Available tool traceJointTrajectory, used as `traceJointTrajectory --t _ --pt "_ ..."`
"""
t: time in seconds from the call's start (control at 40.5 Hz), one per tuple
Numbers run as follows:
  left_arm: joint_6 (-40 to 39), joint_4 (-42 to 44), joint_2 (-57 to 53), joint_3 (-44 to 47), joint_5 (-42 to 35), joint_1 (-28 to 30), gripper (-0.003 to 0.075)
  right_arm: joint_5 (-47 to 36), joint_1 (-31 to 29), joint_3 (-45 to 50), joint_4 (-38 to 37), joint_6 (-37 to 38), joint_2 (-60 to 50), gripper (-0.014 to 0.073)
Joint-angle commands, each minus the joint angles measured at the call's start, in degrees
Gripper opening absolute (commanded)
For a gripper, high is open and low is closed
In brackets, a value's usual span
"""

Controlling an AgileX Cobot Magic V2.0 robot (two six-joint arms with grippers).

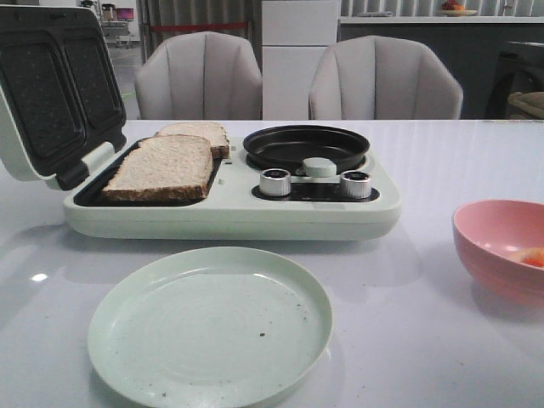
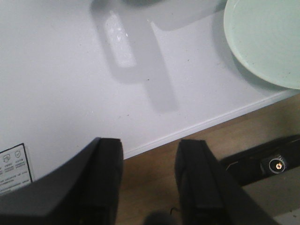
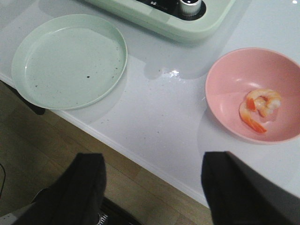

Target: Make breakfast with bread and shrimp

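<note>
Two crusted beige bread slices (image 1: 166, 166) were laid in the open green sandwich maker (image 1: 229, 212) for toasting, orange-pink shrimp (image 3: 260, 108) kept ready in the pink bowl (image 3: 225, 79) at right, while the left tool (image 2: 150, 176), half open, and the right tool (image 3: 152, 187), wide open, were held empty off the white surface's (image 1: 408, 323) near edge.

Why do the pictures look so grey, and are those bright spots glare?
Front view: dim, flat light, one glare spot on the table. Left wrist view: soft shadows and a bright streak. Right wrist view: glare near the pink bowl; gripper fingers dark, blurred.

It looks like a dining area in a showroom or lab. Two padded chairs (image 1: 202, 75) stand behind a white table (image 1: 442, 170). A breakfast maker (image 1: 229, 191) sits on it.
</note>
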Motion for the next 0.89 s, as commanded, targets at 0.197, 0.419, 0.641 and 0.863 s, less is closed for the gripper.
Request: traceJointTrajectory --t 0.197,0.419,0.641,0.863 --pt "0.8 2.3 13.3 -6.3 -0.8 9.3 0.011 -3.1 0.0 -1.5 0.5 0.1 0.0 0.054" --pt "15.0 -6.3 19.5 -10.3 -5.0 26.7 0.0108 -3.1 0.0 -1.5 0.5 0.1 0.0 0.054" --pt "28.8 -26.1 24.7 -16.9 -10.0 47.1 0.0108 -3.1 0.0 -1.5 0.5 0.1 0.0 0.054" --pt "30.4 -40.3 32.5 -25.3 -14.0 56.9 0.0107 -3.1 0.0 -1.5 0.5 0.1 0.0 0.054"
